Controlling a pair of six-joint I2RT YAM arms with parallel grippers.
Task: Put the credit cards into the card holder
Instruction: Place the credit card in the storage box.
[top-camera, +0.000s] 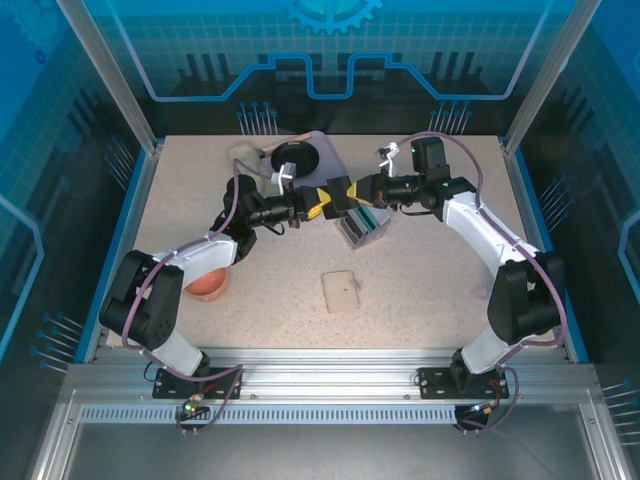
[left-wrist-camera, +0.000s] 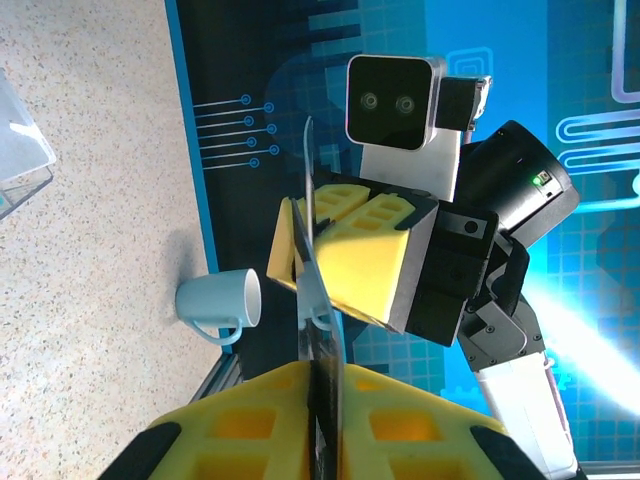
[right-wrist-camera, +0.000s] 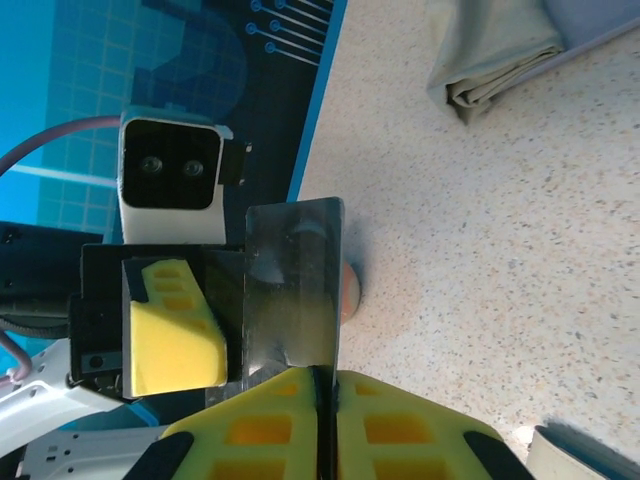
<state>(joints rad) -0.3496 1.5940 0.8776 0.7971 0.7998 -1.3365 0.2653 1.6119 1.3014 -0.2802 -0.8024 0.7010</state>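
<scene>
Left gripper (top-camera: 325, 202) and right gripper (top-camera: 355, 190) both pinch one credit card (right-wrist-camera: 295, 270), likely stiff and slick, best clamped flat-faced near an edge.

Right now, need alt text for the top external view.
Both arms meet over mid-table, with the left tool and right tool each shut on one credit card, next to a grey tray of cards. The tan card holder lies closed nearer the arm bases.
</scene>
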